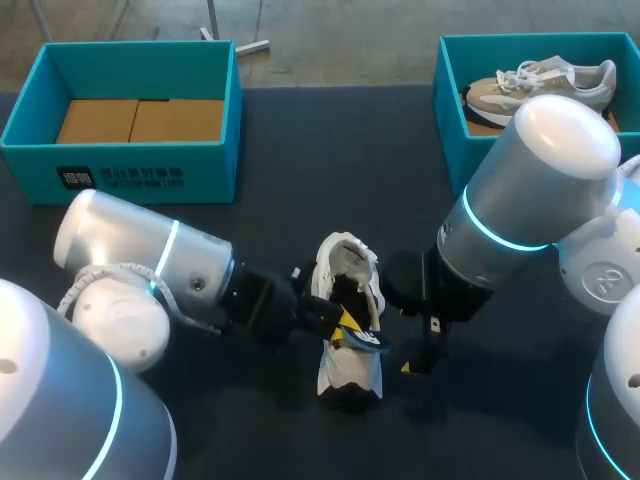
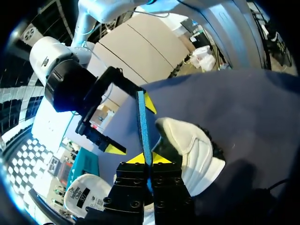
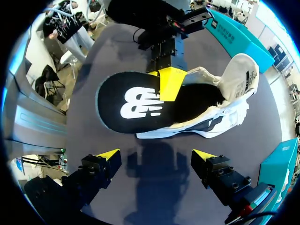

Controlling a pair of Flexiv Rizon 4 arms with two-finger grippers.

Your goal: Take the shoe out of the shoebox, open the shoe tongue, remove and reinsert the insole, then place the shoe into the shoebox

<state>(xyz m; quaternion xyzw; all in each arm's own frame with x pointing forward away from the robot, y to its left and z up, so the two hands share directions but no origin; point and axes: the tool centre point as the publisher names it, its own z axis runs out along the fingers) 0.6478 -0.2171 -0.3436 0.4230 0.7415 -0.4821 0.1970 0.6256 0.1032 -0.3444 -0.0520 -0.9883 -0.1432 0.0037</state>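
A white sneaker [image 1: 352, 290] stands on its sole on the dark table, with its opening facing up. Its black insole [image 3: 136, 104] with a white logo sticks out of the shoe's [image 3: 225, 110] mouth, standing on edge. My left gripper [image 1: 345, 325] is shut on the insole's edge. In the left wrist view the insole [image 2: 143, 126] shows as a thin blue strip rising from between the left gripper's [image 2: 149, 159] yellow tips, with the shoe [image 2: 192, 150] beside it. My right gripper [image 3: 156, 154] hangs open just beside the insole, holding nothing, to the right of the shoe [image 1: 420, 355].
An open teal shoebox [image 1: 130, 165] with a brown cardboard floor stands at the back left. A second teal box [image 1: 450, 100] at the back right holds a beige sneaker [image 1: 545, 85]. Both arms crowd the table's middle near the front.
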